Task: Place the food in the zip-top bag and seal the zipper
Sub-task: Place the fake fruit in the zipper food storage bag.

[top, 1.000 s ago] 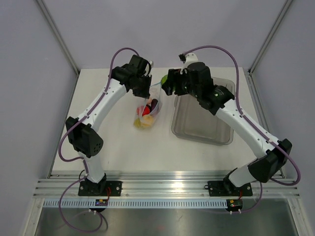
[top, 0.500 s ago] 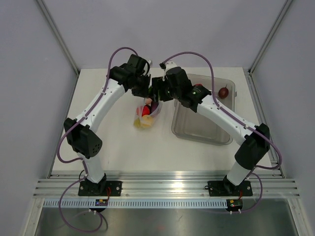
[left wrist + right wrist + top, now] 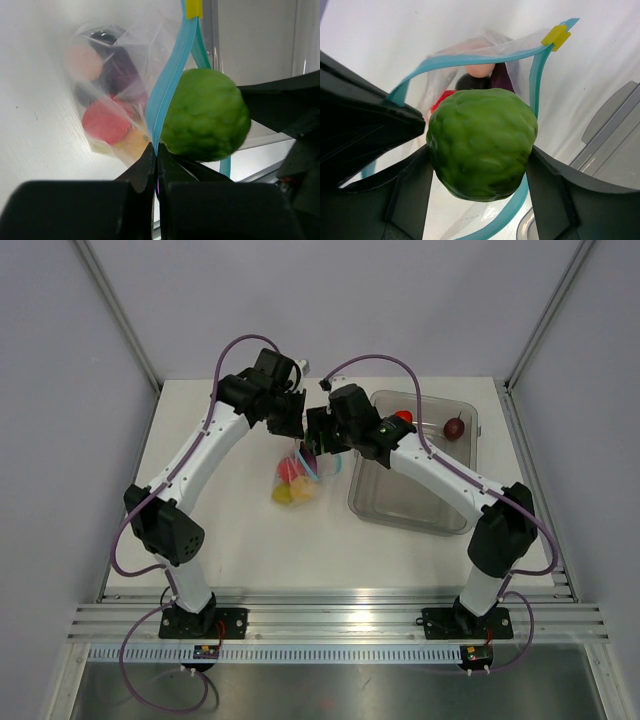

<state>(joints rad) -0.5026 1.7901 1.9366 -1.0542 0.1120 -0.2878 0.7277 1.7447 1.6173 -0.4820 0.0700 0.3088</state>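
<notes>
The clear zip-top bag [image 3: 296,476] lies on the table with several toy foods inside, red, pink, yellow and dark purple [image 3: 107,75]. My left gripper [image 3: 157,150] is shut on the bag's light-blue zipper strip [image 3: 167,85] and holds the mouth up. My right gripper [image 3: 480,155] is shut on a bumpy green fruit [image 3: 482,142] and holds it in the open mouth, ringed by the strip [image 3: 470,60]. In the top view both grippers meet above the bag, left [image 3: 292,420] and right [image 3: 322,435]. A yellow slider [image 3: 556,35] sits at the strip's end.
A grey translucent bin [image 3: 412,480] stands right of the bag. A red fruit [image 3: 403,417] and a dark red fruit [image 3: 455,427] lie at its far end. The enclosure's walls and posts stand close behind the table.
My right arm has come down to the bag's mouth, carrying the green fruit. My left gripper has kept its hold on the strip.
</notes>
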